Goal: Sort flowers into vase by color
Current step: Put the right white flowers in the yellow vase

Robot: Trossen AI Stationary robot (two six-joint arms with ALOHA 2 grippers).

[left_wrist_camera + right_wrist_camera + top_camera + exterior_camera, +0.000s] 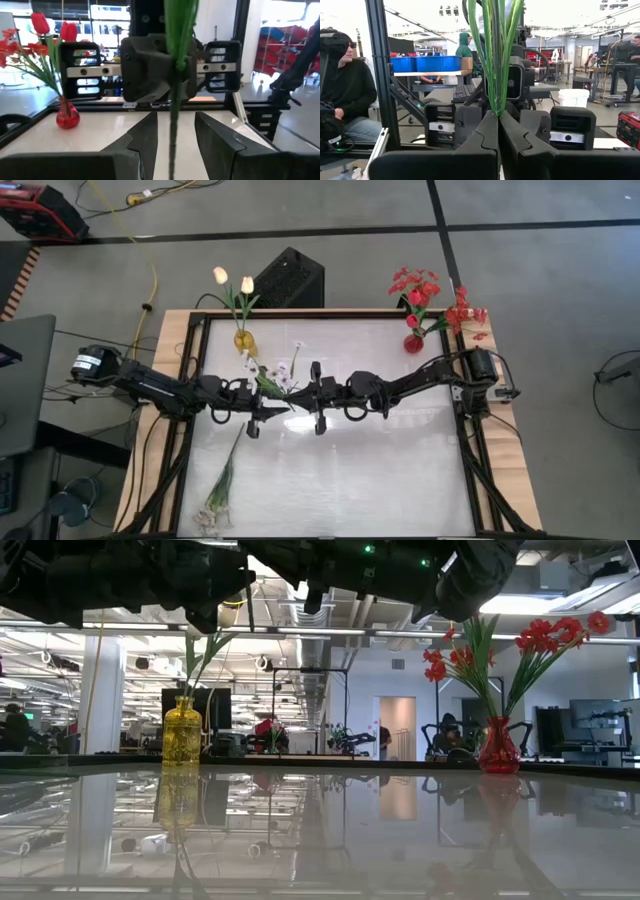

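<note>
Over the table's middle, my right gripper is shut on a flower with small white blossoms and a thin green stalk. My left gripper faces it from the left and is open. The stalk's lower part hangs between the left gripper's fingers without visibly touching them. A yellow vase with cream tulips stands at the far left. A red vase with red flowers stands at the far right. Another flower lies flat on the table at the near left. My right gripper pinches the green stalk and its leaf bases between its two fingers. The fingers reach in level from the table's right side and lie across the stalk. The flower stands roughly upright, clear of the table. Its leaves rise above the fingers and its stalk hangs below.
The two arms meet nose to nose over the table's centre. A dark frame borders the glossy table top. A black box sits beyond the far edge. People sit and stand in the room beyond.
</note>
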